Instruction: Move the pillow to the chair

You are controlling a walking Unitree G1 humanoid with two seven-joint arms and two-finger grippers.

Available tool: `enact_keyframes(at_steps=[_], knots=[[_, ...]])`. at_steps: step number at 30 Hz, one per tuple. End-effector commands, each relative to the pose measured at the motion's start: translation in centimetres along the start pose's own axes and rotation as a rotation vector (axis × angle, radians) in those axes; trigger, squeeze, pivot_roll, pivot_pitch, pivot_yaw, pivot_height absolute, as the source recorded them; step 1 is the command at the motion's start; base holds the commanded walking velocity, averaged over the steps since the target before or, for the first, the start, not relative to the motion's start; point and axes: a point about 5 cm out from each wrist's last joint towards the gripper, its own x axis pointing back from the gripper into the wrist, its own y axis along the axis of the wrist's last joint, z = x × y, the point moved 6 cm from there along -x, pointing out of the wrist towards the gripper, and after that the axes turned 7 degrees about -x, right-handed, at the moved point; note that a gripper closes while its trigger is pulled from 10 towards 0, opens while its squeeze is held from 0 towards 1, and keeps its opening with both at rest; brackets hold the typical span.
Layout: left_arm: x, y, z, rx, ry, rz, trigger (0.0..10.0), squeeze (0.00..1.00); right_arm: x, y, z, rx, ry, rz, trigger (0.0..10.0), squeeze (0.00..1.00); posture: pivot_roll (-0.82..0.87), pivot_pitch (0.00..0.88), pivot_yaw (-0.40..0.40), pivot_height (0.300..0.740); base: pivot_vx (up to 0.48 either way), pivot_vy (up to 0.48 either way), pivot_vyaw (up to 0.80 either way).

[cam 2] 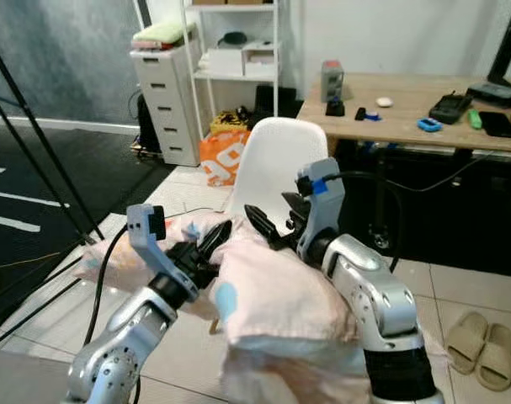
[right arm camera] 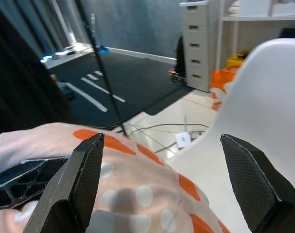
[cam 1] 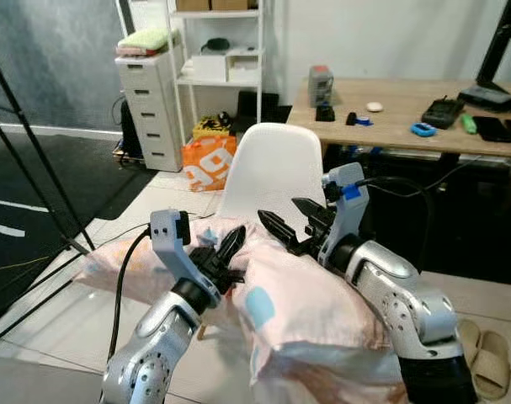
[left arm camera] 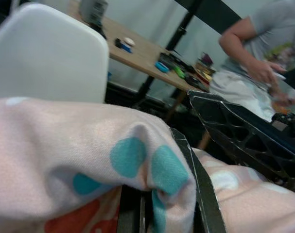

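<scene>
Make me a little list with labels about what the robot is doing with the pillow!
pillow: pink with spots, lying across the chair seat
chair: white, right in front of the robot
left gripper: pinching a fold of pillow cloth
right gripper: fingers spread wide above the pillow
desk: wooden, behind the chair, small things on it
slippers: on the floor at right

Wooden desk (cam 1: 407, 118) against white wall, white drawer unit (cam 1: 147, 105) beside white shelving (cam 1: 217, 59), pale tiled floor (cam 1: 61, 311).
</scene>
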Motion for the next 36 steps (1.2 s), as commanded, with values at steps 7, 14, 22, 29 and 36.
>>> enact_keyframes(at_steps=[7, 14, 22, 29, 36], knots=[[-0.3, 1.7, -1.1, -0.019, -0.056, -0.066, 10.0, 0.00, 0.0, -0.1, 0.6, -0.008, 0.023, -0.005, 10.0, 0.00, -0.29, 0.027, 0.033, 0.740, 0.422, 0.000, 0.00], [-0.3, 1.7, -1.2, -0.022, -0.060, -0.065, 10.0, 0.00, 0.1, -0.2, 0.5, -0.005, 0.022, -0.001, 10.0, 0.00, -0.29, 0.020, 0.033, 0.740, 0.407, 0.000, 0.00], [-0.4, 1.9, -1.2, -0.017, -0.063, -0.073, 10.0, 0.00, 0.1, -0.4, 0.7, 0.001, 0.033, 0.013, 10.0, 0.00, -0.30, 0.023, 0.033, 0.740, 0.408, 0.000, 0.00], [-0.3, 1.9, -1.3, -0.016, -0.065, -0.073, 10.0, 0.00, 0.4, -1.8, 1.1, 0.026, 0.057, 0.082, 10.0, 0.00, -0.29, 0.027, 0.032, 0.740, 0.376, 0.000, 0.00], [-0.2, 1.8, -1.5, 0.006, -0.080, -0.068, 10.0, 0.00, 1.3, -5.5, 0.4, 0.109, 0.044, 0.291, 10.0, 0.00, -0.29, 0.030, 0.031, 0.740, 0.204, 0.000, 0.00]])
